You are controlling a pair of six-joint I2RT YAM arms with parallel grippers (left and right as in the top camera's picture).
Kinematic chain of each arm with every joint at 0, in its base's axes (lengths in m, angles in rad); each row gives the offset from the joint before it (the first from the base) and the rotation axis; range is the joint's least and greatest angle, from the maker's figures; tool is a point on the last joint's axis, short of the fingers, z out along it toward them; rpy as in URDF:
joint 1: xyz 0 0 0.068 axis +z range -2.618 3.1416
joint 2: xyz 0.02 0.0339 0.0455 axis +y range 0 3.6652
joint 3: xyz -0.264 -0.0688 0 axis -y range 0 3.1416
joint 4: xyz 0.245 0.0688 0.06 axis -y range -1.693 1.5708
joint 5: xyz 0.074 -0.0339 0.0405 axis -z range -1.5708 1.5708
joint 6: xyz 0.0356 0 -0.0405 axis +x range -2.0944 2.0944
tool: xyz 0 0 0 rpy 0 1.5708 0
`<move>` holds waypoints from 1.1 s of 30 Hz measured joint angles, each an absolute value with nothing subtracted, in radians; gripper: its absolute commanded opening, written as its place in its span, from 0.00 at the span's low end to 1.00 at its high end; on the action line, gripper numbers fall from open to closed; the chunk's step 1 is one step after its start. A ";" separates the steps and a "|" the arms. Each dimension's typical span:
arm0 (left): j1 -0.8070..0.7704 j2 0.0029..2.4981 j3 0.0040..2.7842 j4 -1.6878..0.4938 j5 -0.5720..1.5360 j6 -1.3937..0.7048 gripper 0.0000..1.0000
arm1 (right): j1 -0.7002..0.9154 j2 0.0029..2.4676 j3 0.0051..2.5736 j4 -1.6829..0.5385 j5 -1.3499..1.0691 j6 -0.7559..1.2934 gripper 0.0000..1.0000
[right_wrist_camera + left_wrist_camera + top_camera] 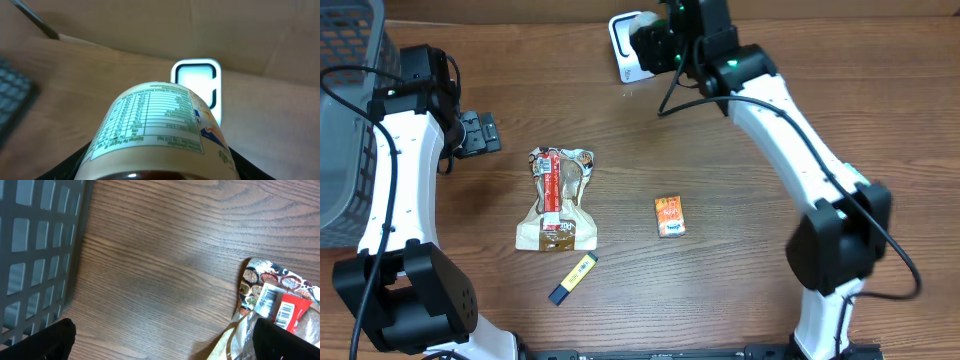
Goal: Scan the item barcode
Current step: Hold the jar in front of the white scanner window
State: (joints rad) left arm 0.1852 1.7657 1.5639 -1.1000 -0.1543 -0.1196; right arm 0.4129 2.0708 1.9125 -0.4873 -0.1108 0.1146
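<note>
Cream container (159, 127) before white scanner (196, 79)

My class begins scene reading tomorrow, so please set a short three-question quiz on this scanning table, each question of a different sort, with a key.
1. True or false: the right gripper holds a labelled jar in front of the white scanner.
2. Which item lies nearest the left gripper? A orange box; B snack bag; C yellow and blue tube.
3. Fill in: the grey basket stands on the robot's ___ side.
Key: 1 true; 2 B; 3 left.
</note>
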 measured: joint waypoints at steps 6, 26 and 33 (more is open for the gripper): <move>0.185 1.766 1.564 -1.100 -0.154 -0.119 0.99 | 0.413 2.219 1.912 -0.225 -0.043 0.048 0.11; 0.185 1.766 1.564 -1.100 -0.154 -0.119 1.00 | 0.413 2.516 1.912 0.390 0.032 0.022 0.06; 0.185 1.766 1.564 -1.100 -0.154 -0.120 1.00 | 0.413 2.569 1.912 0.419 0.039 0.022 0.06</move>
State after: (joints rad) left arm 0.1852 1.7657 1.5639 -1.1004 -0.1543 -0.1196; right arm 0.4129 2.5690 1.9121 0.4194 0.0387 0.0223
